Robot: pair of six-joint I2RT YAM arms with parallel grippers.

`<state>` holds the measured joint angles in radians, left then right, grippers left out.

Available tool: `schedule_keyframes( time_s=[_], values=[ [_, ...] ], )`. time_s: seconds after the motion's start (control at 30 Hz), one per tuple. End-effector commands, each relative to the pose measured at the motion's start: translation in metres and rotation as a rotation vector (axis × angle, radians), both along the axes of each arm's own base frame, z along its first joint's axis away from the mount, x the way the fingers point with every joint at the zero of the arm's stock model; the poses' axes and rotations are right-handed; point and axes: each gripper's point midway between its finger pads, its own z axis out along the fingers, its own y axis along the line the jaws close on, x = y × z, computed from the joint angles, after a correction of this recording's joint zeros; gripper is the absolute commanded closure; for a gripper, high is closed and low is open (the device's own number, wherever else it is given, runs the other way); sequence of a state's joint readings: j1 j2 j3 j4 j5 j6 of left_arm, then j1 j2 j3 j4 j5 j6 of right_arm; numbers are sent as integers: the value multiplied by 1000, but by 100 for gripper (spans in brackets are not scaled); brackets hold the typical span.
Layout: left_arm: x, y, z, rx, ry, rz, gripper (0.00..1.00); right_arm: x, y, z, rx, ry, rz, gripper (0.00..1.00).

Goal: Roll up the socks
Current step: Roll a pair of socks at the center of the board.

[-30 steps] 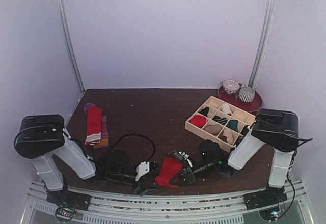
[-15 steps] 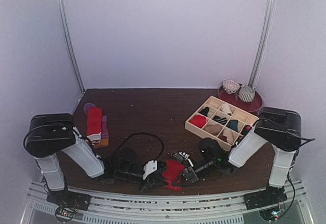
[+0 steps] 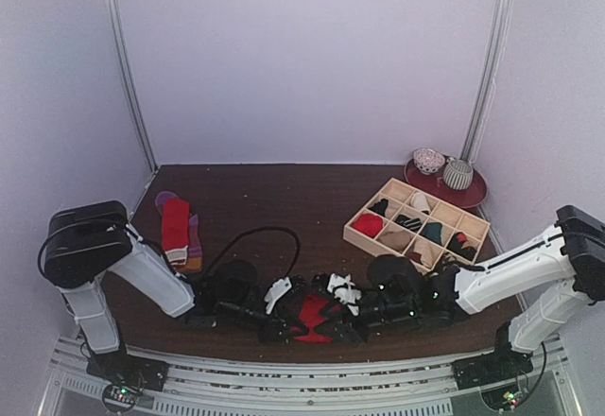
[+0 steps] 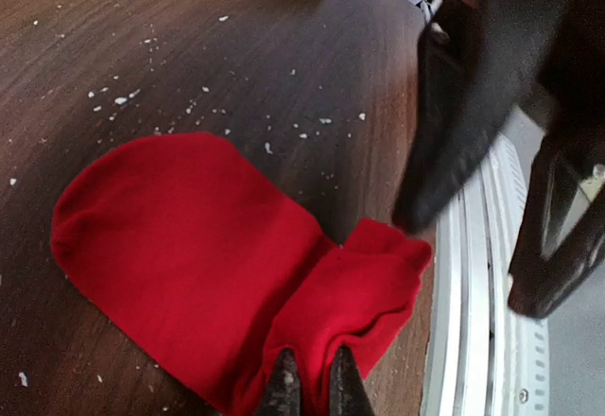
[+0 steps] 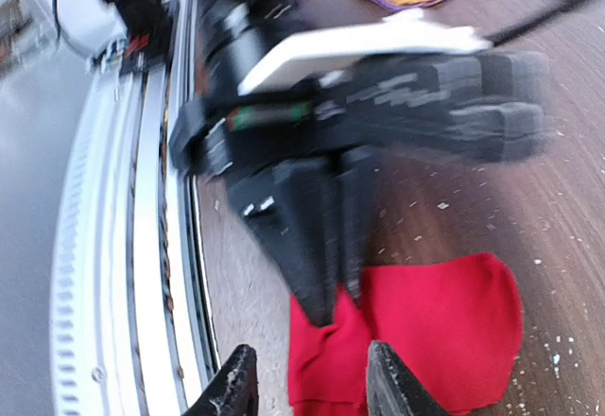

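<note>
Left gripper (image 4: 307,383) clenched on fold of red sock (image 4: 189,246) at 6 o'clock of table (image 3: 284,199), right gripper (image 5: 312,364) spread, empty; thin pinch may slip, letting the fold spring flat.

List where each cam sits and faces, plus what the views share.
Top external: fixed above and behind the bases, facing down and forward over the table; the left arm and right arm both show.
Left wrist: on the left arm, facing down along the left gripper, shut on the red sock; only its fingertips show.
Right wrist: on the right arm, facing the left gripper; the right gripper, open, shows at the bottom edge.
Shared: both wrist views show the red sock and the other gripper.
</note>
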<state>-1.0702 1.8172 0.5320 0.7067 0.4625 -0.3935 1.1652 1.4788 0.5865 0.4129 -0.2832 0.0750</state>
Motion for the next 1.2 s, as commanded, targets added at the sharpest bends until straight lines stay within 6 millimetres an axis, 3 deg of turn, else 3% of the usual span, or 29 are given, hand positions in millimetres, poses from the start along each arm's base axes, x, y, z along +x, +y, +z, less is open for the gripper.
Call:
schedule_keyframes(
  time_s=[0.0, 0.17, 0.3, 0.53, 0.7, 0.8, 0.83, 0.97, 1.0, 1.07, 1.17],
  values=[
    [-16, 45, -68, 320, 213, 63, 100, -5, -5, -25, -162, -241, 31, 60],
    [-13, 40, -70, 332, 215, 48, 100, -19, 3, -33, -195, -240, 39, 59],
    [-15, 41, -73, 339, 217, 34, 100, -5, -7, -43, -249, -294, -67, 59],
    [-16, 44, -76, 344, 220, 28, 100, 9, -15, -38, -260, -364, -142, 55],
    [-14, 42, -76, 337, 216, 27, 100, -7, -13, -63, -302, -278, -66, 59],
    [-13, 41, -75, 335, 210, 27, 100, -15, -13, -77, -310, -209, -60, 67],
    [-12, 41, -74, 332, 207, 28, 97, -16, -13, -81, -312, -190, -65, 70],
    [-4, 33, -56, 274, 147, 31, 66, -21, -15, -84, -269, -98, -86, 81],
    [-1, 31, -47, 247, 114, 28, 50, -22, -17, -85, -249, -60, -92, 81],
    [6, 27, -24, 181, 22, 27, 19, -22, -20, -79, -186, 31, -106, 83],
    [19, 25, 33, 0, -181, 55, 9, -23, -24, -68, -74, 223, -125, 83]
  ],
)
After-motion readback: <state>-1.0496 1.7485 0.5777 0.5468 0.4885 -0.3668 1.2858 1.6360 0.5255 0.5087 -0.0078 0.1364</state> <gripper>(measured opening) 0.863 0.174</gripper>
